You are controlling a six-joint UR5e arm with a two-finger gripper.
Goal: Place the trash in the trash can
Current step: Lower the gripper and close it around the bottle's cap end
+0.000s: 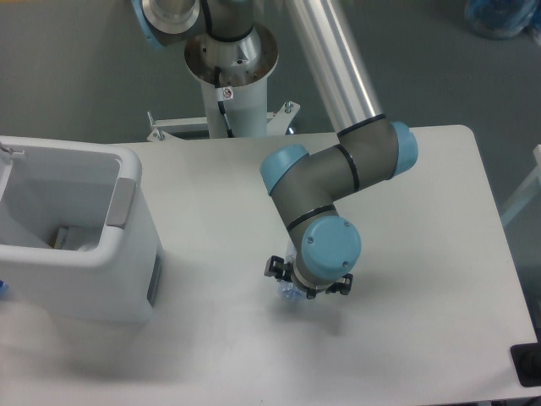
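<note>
The tool (308, 280) sits over the bottle (287, 290) near the desk's (439, 254) middle; its grip cannot be told. The trash can (80, 245) stands at the left edge.

A white desk (211, 186) with rounded corners fills most of the fixed camera's view, standing on a grey floor (68, 68). Behind its far edge rises a white pedestal (230, 106) with a round metal top plate, resting on a light metal bracket (182, 125) with bolts at its ends. At the margins sit a blue object (500, 15) in the top right corner, too cropped to identify, and a small black item (527, 365) at the lower right edge, possibly attached to the desk's corner.
</note>
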